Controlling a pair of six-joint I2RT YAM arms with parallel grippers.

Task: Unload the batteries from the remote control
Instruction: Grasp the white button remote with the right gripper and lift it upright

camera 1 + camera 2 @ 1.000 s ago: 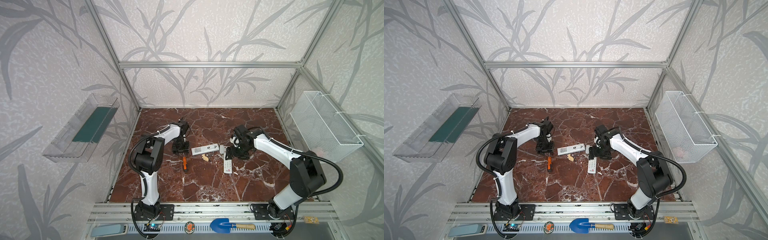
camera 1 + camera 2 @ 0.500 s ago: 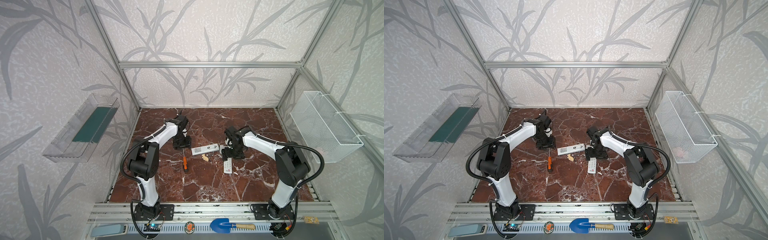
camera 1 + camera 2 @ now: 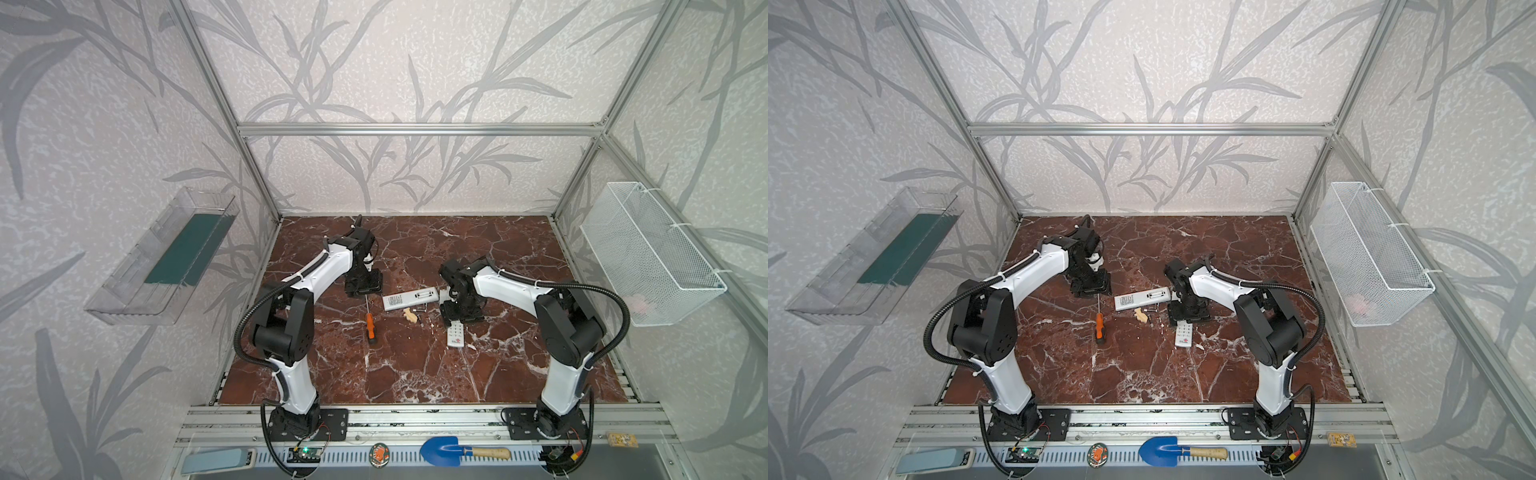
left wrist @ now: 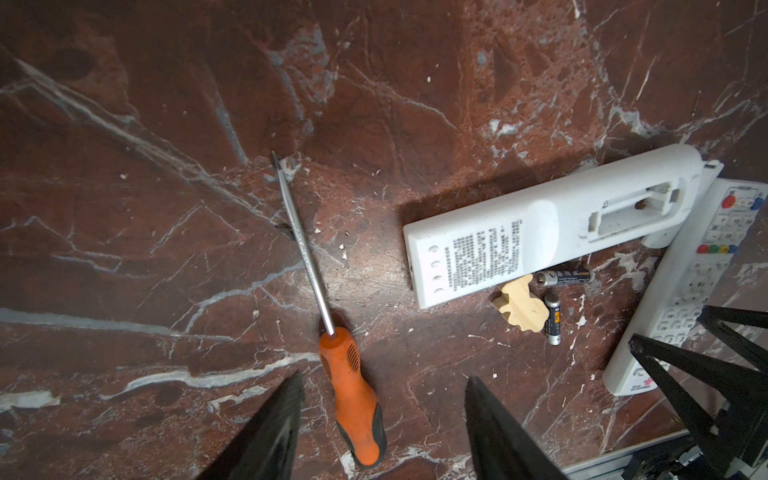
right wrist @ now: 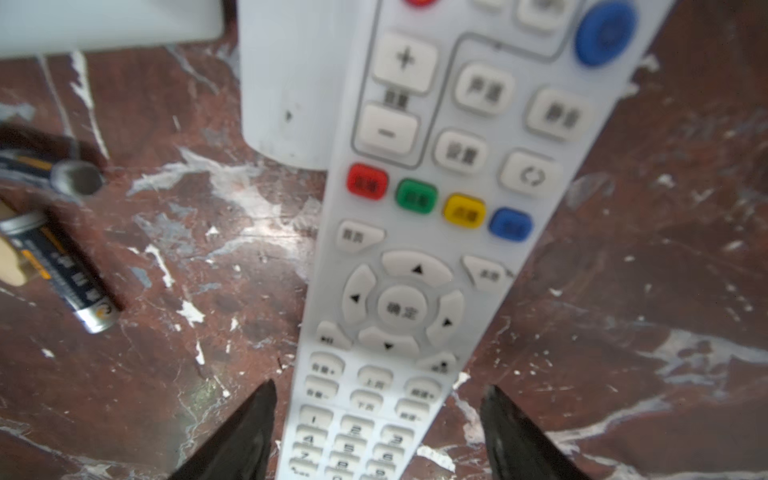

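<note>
Two batteries (image 4: pixel 563 277) lie beside the remote (image 4: pixel 498 245), its bay (image 4: pixel 623 214) uncovered; left pincer (image 4: pixel 382 395) and right pincer (image 5: pixel 378 407) gape.

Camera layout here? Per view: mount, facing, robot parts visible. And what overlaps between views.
Top views: high at front, facing down and back over the table; left arm and right arm show base to wrist.
Left wrist: on left arm, looking down at screwdriver, face-down remote, batteries; left fingers and right fingers show.
Right wrist: on right arm, close over keypad remote; right fingers straddle it.
Shared: both wrist views show batteries and keypad remote.
</note>
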